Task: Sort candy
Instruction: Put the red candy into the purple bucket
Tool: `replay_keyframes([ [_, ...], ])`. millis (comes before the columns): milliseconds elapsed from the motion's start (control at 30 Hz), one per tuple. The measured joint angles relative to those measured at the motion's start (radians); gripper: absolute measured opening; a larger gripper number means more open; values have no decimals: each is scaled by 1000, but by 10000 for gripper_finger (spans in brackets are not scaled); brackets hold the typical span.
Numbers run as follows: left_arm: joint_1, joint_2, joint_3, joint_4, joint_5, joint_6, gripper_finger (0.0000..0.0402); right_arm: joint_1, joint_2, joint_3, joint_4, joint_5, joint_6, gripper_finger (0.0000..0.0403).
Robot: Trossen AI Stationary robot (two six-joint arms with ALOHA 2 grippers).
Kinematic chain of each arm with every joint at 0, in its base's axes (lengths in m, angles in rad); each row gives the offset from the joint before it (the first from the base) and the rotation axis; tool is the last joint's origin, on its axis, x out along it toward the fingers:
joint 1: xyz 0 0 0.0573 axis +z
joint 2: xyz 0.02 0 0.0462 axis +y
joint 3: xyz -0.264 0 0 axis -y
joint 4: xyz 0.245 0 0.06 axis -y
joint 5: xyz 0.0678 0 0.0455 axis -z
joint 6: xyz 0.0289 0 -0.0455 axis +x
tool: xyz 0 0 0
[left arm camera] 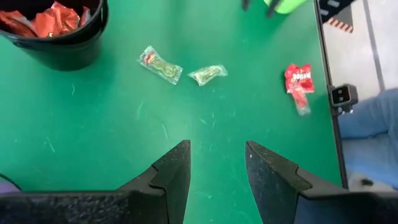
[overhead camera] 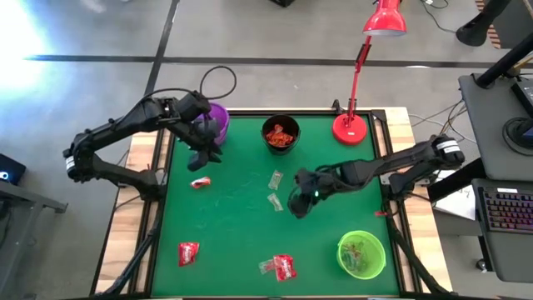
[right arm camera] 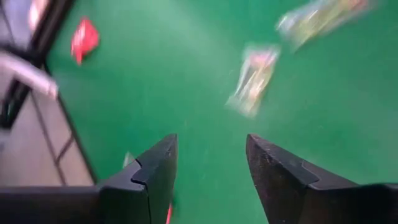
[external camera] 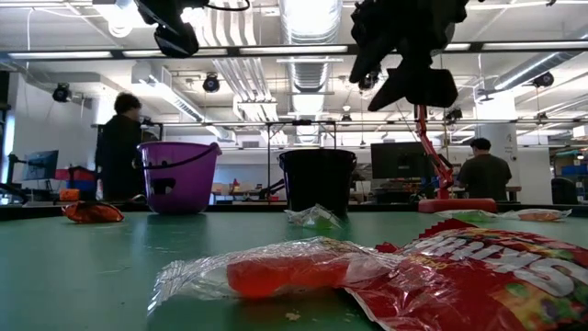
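While people stand behind, green table (overhead camera: 241, 225), scattered candy (overhead camera: 276, 179), red lamp (overhead camera: 356, 83)

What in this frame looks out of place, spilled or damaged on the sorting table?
Nothing looks damaged or spilled. Unsorted candy lies loose on the green table: two clear greenish sweets mid-table, red packets near the front edge, one small piece by the left claw. The three cups stand upright.

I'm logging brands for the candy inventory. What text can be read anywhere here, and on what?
"SKIT", seen at a slant and cut off: red candy packet nearest the low camera.
White lettering on the red packet in the left wrist view: too small to read.
Other wrappers: nothing legible.
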Motion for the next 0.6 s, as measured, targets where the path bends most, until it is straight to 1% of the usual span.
replay_keyframes([
  [233,-3,-20,0,8,0,-100,135,81,92,1,29,-184,0,185],
  [400,-7,-30,1,9,0,-170,135,147,140,1,88,-198,5,185],
  [600,-24,-32,1,13,-2,-219,135,208,207,2,211,-189,101,185],
])
